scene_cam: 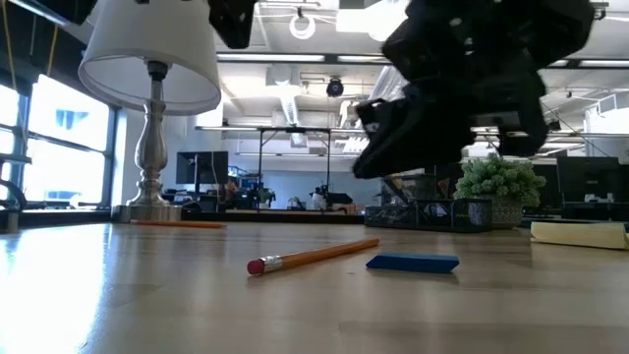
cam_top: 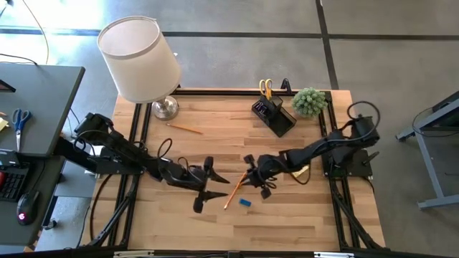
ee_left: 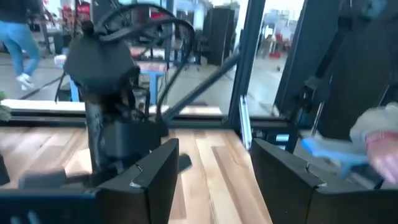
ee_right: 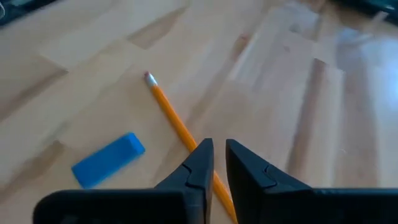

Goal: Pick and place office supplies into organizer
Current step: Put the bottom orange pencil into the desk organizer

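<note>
Wooden counter, high view: organizer at the far edge beside a plant, lamp at the far left; one orange pencil lies diagonally near the front centre, blue eraser just beside its near end, a second pencil lying near the lamp base, with the left gripper and right gripper on either side of the first pencil. Low view: pencil flat, pink rubber tip toward the camera and left, eraser flat just right of it, dark right gripper above. Left wrist view: left jaws well apart above bare wood; right wrist view: right jaws nearly together with a narrow gap, just over the pencil, whose shaft runs away from them, eraser alongside.
</note>
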